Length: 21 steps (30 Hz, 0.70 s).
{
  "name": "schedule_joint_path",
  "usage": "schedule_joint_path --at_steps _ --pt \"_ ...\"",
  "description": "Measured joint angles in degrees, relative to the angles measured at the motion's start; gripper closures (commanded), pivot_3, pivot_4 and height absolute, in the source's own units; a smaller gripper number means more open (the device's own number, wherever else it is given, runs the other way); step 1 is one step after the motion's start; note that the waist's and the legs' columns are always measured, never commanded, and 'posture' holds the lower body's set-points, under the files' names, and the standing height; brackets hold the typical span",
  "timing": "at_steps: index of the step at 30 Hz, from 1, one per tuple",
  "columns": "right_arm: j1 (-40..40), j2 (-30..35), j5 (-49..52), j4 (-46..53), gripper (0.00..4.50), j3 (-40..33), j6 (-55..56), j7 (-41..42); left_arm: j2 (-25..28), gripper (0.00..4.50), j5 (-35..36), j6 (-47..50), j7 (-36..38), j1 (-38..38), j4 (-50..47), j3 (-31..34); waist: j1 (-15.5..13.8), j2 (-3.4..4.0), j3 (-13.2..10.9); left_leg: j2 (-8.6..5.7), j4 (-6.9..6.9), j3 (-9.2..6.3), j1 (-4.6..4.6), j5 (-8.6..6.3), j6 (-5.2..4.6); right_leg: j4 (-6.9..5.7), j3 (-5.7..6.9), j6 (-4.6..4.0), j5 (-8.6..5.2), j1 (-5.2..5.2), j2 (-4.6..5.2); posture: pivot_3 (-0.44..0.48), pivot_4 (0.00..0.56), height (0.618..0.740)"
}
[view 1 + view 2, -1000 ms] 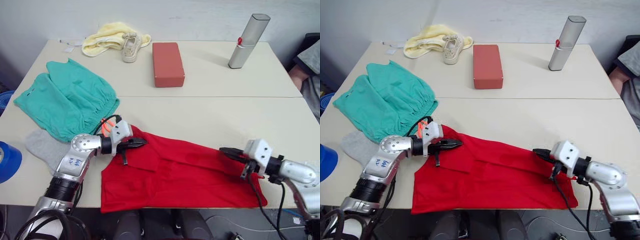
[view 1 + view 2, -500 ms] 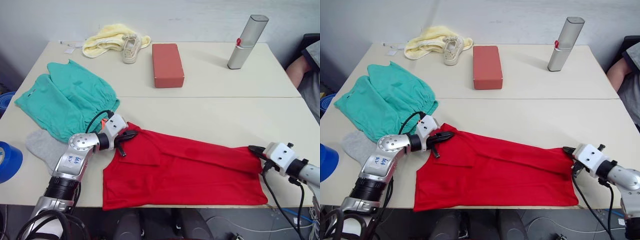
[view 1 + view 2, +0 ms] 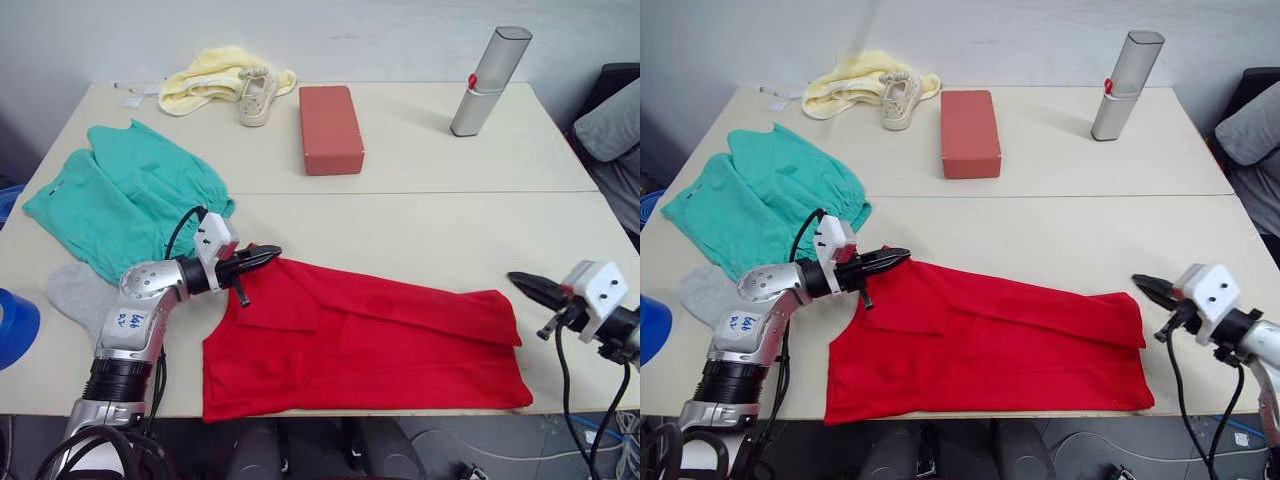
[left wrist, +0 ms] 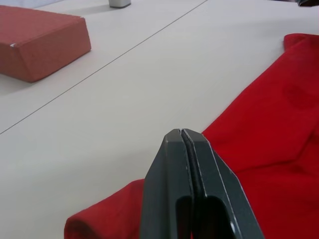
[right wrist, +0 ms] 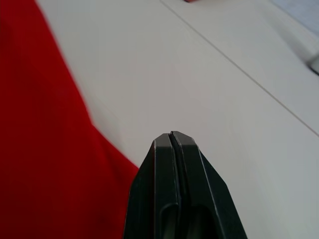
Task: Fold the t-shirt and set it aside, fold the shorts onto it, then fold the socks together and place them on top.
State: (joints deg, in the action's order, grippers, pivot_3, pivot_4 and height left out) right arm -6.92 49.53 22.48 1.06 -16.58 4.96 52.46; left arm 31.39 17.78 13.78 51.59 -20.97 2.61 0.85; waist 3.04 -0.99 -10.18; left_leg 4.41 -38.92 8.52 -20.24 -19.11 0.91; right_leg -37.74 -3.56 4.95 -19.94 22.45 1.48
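Note:
The red t-shirt lies spread flat at the table's front edge, with a fold along its left part. My left gripper is shut with nothing between its fingers, its tip just over the shirt's far left corner. My right gripper is shut too, and hovers over bare table just beyond the shirt's right edge. The teal shorts lie crumpled at the left. A grey sock pokes out from under their near edge.
A red-brown box and a tall silver bottle stand at the back. A pale yellow cloth with a small beige item lies back left. A blue object sits at the left edge. A person's grey sleeve shows far right.
My right gripper slid right across the shirt and off its right edge, leaving that side flatter. My left gripper drew back from on the shirt to its far left corner.

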Motion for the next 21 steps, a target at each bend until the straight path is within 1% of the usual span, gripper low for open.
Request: schedule_joint_path --at_steps 2,5,7,12,16,17,19,20,21 --pt "-0.03 -1.16 -1.38 0.91 4.5 2.08 -0.45 0.11 1.0 4.48 -2.83 -1.36 -0.01 0.26 0.6 -1.9 -0.02 -0.01 0.0 -0.03 0.0 0.01 0.0 0.0 -0.01 0.03 -0.01 0.0 0.0 0.0 0.01 0.0 0.15 0.74" --pt "0.42 -2.91 -4.75 0.32 4.5 6.48 -0.28 0.31 0.43 4.48 -6.45 -2.3 -1.1 0.28 1.69 -5.04 -0.26 0.0 0.0 -0.09 -0.01 0.02 -0.03 0.0 -0.03 0.03 0.0 0.0 0.0 0.03 0.05 0.0 0.15 0.74" --pt "0.53 -3.28 -6.32 -0.89 4.5 7.66 0.12 0.3 0.25 4.48 -8.11 -2.36 -2.12 0.28 2.7 -6.2 -0.36 -0.02 -0.01 -0.09 -0.01 0.02 -0.05 0.0 -0.05 0.03 -0.01 0.0 0.0 0.04 0.05 0.0 0.15 0.74" --pt "2.48 -2.98 -7.92 -9.44 4.5 5.06 4.45 -0.71 2.14 4.48 -10.72 -1.99 -5.4 -0.18 3.98 -5.09 -0.3 -0.03 0.0 -0.06 -0.01 0.03 0.01 -0.01 -0.06 0.03 -0.01 -0.02 -0.01 0.01 0.03 0.0 0.15 0.74" --pt "2.5 -1.85 -7.55 -14.26 4.5 1.32 4.11 -1.04 2.97 4.48 -9.24 -2.16 -4.85 0.34 5.02 -2.05 -0.34 -0.04 0.0 -0.07 0.0 0.03 0.01 -0.01 -0.07 0.04 0.0 -0.02 -0.01 0.0 0.08 0.0 0.15 0.74" --pt "2.47 -1.9 -6.08 -14.33 4.33 0.35 1.95 -0.94 2.93 4.5 -8.11 -2.3 -3.93 0.6 4.98 -1.42 -0.34 -0.04 0.0 -0.07 0.0 0.03 0.0 -0.01 -0.06 0.04 0.0 -0.02 -0.01 0.0 0.08 0.0 0.15 0.74" --pt "1.67 -1.89 -0.53 -12.0 3.87 -2.1 -5.66 -0.04 2.83 4.09 -3.73 -1.95 -0.81 1.47 4.17 0.49 -0.33 -0.02 0.0 -0.03 0.02 0.03 -0.03 -0.01 -0.06 0.01 -0.01 -0.02 -0.01 0.04 0.07 0.0 0.15 0.74" --pt "0.49 -1.34 3.65 -9.14 3.6 -3.55 -11.57 1.25 2.93 3.91 -0.68 -1.24 1.45 1.96 2.89 1.75 -0.35 -0.02 -0.01 0.01 0.04 -0.01 -0.06 -0.01 -0.05 0.0 0.02 -0.04 -0.02 0.06 0.06 0.0 0.15 0.74" --pt "-0.8 -0.02 7.05 -6.11 3.23 -4.38 -16.73 2.58 3.23 3.6 2.26 -0.43 3.82 2.33 1.22 2.84 -0.37 0.0 -0.01 0.03 0.04 -0.03 -0.08 -0.02 -0.03 -0.01 0.03 -0.05 -0.03 0.08 0.05 0.0 0.15 0.74"
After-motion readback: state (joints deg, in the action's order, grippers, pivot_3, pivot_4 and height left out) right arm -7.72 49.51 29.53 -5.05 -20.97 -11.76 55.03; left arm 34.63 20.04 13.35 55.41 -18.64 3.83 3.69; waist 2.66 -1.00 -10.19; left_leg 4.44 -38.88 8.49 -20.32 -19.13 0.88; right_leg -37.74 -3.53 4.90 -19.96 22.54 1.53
